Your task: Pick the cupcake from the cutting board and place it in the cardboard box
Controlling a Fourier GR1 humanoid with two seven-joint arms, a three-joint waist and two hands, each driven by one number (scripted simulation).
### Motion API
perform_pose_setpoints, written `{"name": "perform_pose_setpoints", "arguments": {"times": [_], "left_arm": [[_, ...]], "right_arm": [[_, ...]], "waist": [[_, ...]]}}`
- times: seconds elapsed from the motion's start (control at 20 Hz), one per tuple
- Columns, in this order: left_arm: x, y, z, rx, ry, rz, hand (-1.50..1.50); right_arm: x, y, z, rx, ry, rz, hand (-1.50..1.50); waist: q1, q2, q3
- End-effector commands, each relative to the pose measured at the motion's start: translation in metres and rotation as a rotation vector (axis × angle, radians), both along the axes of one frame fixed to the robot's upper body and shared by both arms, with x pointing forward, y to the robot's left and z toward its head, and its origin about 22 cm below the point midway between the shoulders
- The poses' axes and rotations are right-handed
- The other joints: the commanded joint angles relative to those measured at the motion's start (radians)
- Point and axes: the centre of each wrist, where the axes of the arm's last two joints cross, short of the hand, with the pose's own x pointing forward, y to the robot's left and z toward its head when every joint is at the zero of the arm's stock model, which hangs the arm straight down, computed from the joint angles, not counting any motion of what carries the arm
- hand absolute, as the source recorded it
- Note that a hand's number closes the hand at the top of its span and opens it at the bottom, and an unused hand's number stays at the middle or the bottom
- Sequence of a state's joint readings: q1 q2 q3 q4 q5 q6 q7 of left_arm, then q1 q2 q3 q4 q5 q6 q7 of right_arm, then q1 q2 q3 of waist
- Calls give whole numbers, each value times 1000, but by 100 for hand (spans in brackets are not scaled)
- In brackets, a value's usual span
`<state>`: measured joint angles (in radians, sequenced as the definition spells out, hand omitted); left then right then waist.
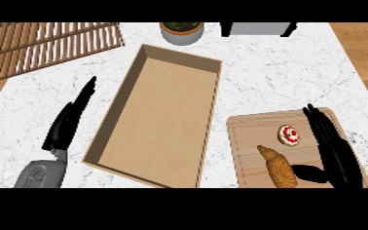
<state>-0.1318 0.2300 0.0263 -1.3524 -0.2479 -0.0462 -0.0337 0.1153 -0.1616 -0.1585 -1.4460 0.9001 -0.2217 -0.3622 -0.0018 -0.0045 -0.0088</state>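
So the small cupcake with white frosting and red bits on top [288, 135] is sitting on the light wooden cutting board [248, 136], up in its far middle part. It isn't in anybody's grip. The black right hand [338, 161] lies along the board's right side with its fingers stretched out straight and pointing away from the robot, holding nothing. The cupcake is just to the left of those fingers, and honestly I can't tell if they touch it or not. The thumb sticks out to the left, right up against the golden-brown croissant [279, 168] that lies on the near part of the board.

The open brown cardboard box [208, 122] is just left of the board, in the middle of the white marble counter [273, 78], nothing inside.

The black left hand [64, 126] rests on the other side of the box, fingers straight, also holding nothing.

At the back there's a green plant in a grey round pot [182, 31] and a slatted wooden rack [50, 44].
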Motion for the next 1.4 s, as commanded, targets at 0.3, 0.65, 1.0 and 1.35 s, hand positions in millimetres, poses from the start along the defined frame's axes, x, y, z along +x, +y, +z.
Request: {"name": "perform_pose_setpoints", "arguments": {"times": [0.3, 0.65, 1.0, 1.35], "left_arm": [[-9, -12, -20, -11, 18, -4, 0], [-3, -1, -3, -6, 0, -10, 0], [-7, -10, -24, 3, 13, -5, 0], [10, -23, -1, 1, -12, -54, 0]], "right_arm": [[23, 4, -23, 13, 34, 25, -150], [45, 20, -19, -93, -126, 11, 150], [34, 8, -22, -123, -261, -46, 150], [26, 107, -36, -155, -135, 52, 150]], "waist": [[5, 5, 9], [9, 5, 9], [1, 6, 9], [52, 13, 3]]}}
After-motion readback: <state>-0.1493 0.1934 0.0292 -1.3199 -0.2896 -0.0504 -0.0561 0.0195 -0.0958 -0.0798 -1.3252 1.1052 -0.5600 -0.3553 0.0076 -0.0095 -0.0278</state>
